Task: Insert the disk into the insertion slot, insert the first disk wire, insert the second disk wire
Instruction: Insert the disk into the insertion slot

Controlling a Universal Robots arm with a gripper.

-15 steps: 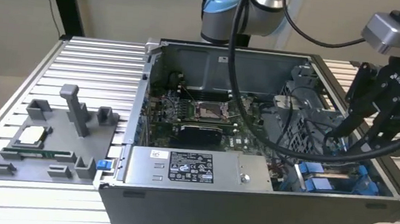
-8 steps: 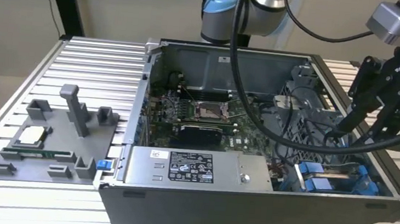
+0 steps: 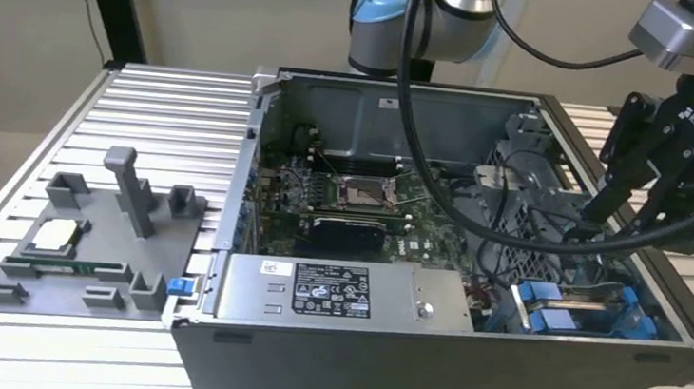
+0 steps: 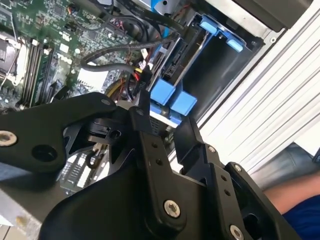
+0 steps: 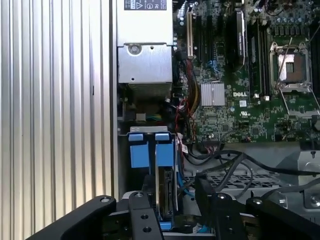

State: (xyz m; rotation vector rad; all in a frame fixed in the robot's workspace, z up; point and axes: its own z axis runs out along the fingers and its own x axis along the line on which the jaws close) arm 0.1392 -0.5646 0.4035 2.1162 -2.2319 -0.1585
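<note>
my gripper hangs over the slot at the exterior view's right of the computer case. in the first wrist view, the disk stands on edge between fingers spread apart, with a gap on one side.

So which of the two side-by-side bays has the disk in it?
The one nearer the motherboard: the disk stands edge-on behind its blue tab; the wall-side bay looks hollow.

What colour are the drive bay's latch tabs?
The latch tabs are bright blue, clearest in the first wrist view.
</note>
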